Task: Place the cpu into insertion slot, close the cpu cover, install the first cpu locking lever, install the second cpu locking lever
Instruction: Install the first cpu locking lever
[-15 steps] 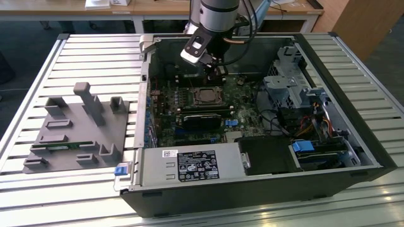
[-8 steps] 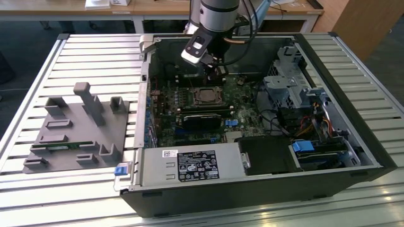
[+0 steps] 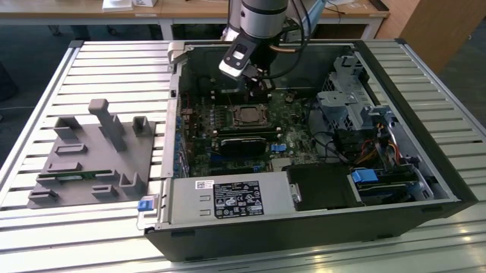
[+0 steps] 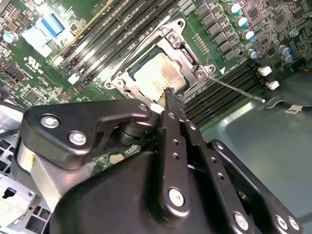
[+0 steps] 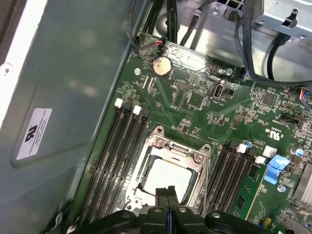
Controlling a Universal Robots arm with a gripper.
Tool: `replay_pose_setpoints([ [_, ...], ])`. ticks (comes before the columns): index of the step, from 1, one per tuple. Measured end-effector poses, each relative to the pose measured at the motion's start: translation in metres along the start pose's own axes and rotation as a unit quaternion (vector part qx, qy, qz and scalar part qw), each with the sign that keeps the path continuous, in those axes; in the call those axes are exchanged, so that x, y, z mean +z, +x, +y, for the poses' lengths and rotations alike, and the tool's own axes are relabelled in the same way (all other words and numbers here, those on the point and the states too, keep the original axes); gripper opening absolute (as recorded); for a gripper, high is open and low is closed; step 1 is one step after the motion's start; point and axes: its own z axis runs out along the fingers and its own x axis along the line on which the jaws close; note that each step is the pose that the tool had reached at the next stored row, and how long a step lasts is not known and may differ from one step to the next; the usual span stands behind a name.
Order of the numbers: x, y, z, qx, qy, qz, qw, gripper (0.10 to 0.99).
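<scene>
The cpu (image 5: 168, 178) (image 4: 157, 73) lies flat in the insertion slot (image 3: 247, 115), its dull silver top showing in both wrist views. The cpu cover (image 5: 178, 150) (image 4: 187, 53) lies down around it as a silvery frame with a square window. A thin locking lever (image 4: 239, 90) sticks out sideways from one socket corner. My gripper (image 5: 167, 191) (image 4: 169, 95) (image 3: 260, 90) hangs just above the socket's edge. Its two black fingertips are pressed together and hold nothing.
Long black memory slots (image 5: 122, 156) (image 5: 234, 170) flank the socket. A black module (image 3: 243, 145) sits nearer the case front, beside the power supply (image 3: 227, 199). Drive cage and cables (image 3: 349, 102) fill the exterior view's right. A grey fixture tray (image 3: 91, 159) stands outside the case.
</scene>
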Motion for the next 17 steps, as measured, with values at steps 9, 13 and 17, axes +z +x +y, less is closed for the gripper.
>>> replay_pose_setpoints([
  [9, 0.0000, 0.0000, 0.0000, -0.016, 0.0007, 0.0000, 0.9999, 0.106],
  [13, 0.0000, 0.0000, 0.0000, -0.024, 0.0011, 0.0000, 0.9997, 0.106],
  [17, 0.0000, 0.0000, 0.0000, -0.030, 0.0014, -0.0001, 0.9995, 0.106],
])
